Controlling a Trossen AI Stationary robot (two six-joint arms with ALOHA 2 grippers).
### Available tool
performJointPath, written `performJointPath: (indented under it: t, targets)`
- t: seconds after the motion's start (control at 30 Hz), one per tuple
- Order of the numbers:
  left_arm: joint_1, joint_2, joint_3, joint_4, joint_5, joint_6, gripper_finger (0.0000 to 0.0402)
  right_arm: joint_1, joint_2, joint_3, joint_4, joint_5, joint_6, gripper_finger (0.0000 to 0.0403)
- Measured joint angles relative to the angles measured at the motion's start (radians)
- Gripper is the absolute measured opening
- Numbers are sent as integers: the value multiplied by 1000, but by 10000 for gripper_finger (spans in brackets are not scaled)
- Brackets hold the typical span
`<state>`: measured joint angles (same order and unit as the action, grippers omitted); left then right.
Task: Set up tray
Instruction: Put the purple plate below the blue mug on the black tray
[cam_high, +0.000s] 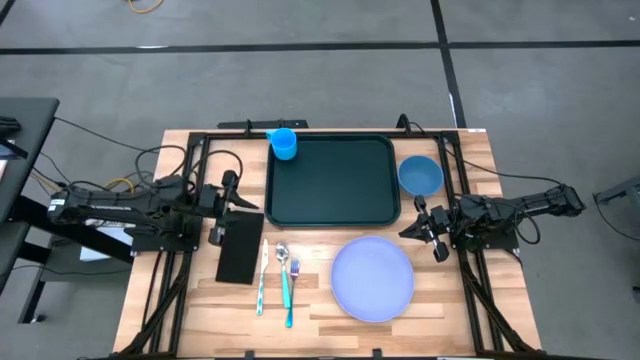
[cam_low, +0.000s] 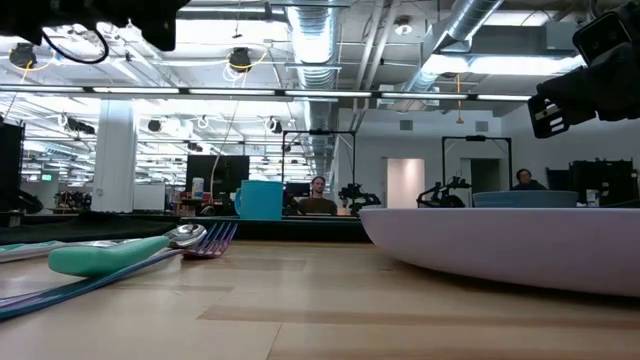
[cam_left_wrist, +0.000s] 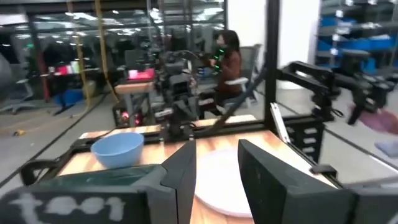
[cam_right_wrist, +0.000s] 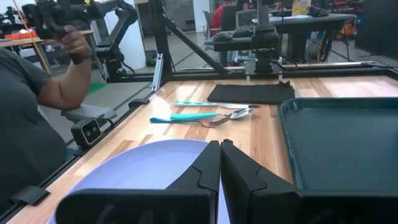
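At the far middle of the table, the tray (cam_high: 332, 180) lies flat and nearly bare, long side across. We place everything else by the clock around it in the high view. A small blue cup (cam_high: 284, 144) stands in its 11 o'clock corner. A blue bowl (cam_high: 420, 175) sits just beside the tray at 3 o'clock. The plate (cam_high: 372, 278) is at 5 o'clock, close to the tray's near edge but apart from it. At 7 o'clock lie three utensils (cam_high: 278, 278) side by side, and beyond them, near 8 o'clock, the black napkin (cam_high: 240, 246).

Our left gripper (cam_high: 238, 197) hangs at 9 o'clock, above the napkin's far end, its fingers (cam_left_wrist: 184, 180) parted with nothing between them. Our right gripper (cam_high: 428, 226) sits at 4 o'clock, between bowl and plate, fingers pressed together and empty.

Only the cup is loaded so far, as we judge it. The plate seems the sensible next piece, since it takes the most room. Our right jaws would have to spread, then pinch the rim at its tray-side edge and lift enough to clear the raised tray rim. We should set it toward the right half, leaving space for the napkin and utensils. The shallow rim may slip from a light pinch.
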<state>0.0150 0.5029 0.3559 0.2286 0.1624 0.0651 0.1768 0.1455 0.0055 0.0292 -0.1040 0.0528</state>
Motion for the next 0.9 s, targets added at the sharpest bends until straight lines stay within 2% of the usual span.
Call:
performJointPath:
  t: [0.17,0.4,0.57,0.63,0.73,0.8,0.9]
  targets:
    - [1,0,9,-28,-46,-20,108,-2,0,0,18,3,0,5]
    - [2,1,9,-114,-188,-58,108,-6,0,0,316,1,52,5]
    - [2,2,9,-181,-199,-53,108,-12,-1,3,511,12,71,5]
    - [2,1,9,-171,-190,-41,108,-24,1,17,555,97,-1,5]
    - [2,1,9,-169,-187,-37,108,-37,-2,43,618,344,-15,5]
    - [2,1,9,-171,-194,-45,108,-46,0,49,588,459,-10,5]
    - [2,1,9,-178,-196,-57,108,-61,13,72,498,481,39,5]
